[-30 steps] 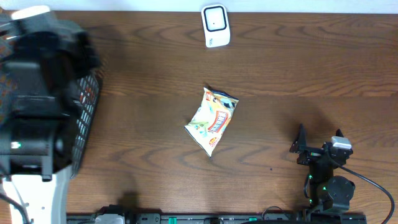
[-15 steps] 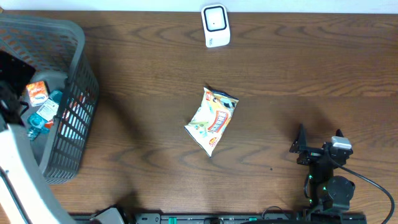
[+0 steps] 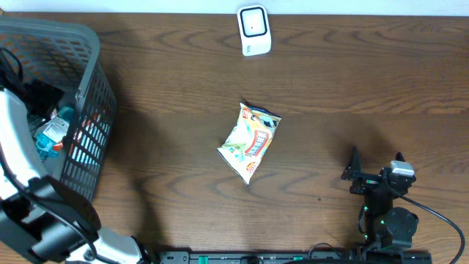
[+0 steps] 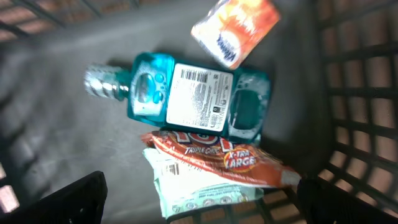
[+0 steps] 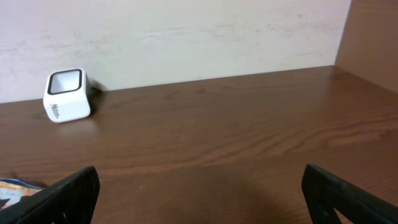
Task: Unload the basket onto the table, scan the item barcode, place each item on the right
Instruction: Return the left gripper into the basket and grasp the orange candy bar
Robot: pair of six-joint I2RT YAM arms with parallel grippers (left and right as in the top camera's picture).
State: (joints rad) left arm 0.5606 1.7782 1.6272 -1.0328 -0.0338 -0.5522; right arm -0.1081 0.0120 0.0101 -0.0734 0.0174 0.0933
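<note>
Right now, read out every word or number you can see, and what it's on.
"X-TRA LARGE": red packet in the basket.
"TRIPLE", rest unclear: same packet.
Back label of teal bottle: barcode, print too small.
Blurred: orange box, pale green packet, snack bag, scanner.

- One table [image 3: 352, 88] is being counted, and one grey mesh basket [image 3: 99, 81] is standing on it.
- One white scanner [image 3: 254, 31] is showing.
- One snack bag [image 3: 250, 141] is lying outside the basket.
- Three items are showing plainly inside the basket: one teal bottle [image 4: 186, 93], one orange-and-white pack [image 4: 235, 28] and one orange-red wrapper [image 4: 230, 163].
- One pale green packet [image 4: 186, 199] is lying under that wrapper. Whether it is a fourth item or part of the wrapper cannot be told.
- Two grippers are being counted: one left gripper [image 4: 202, 186] and one right gripper [image 3: 377, 160].
</note>
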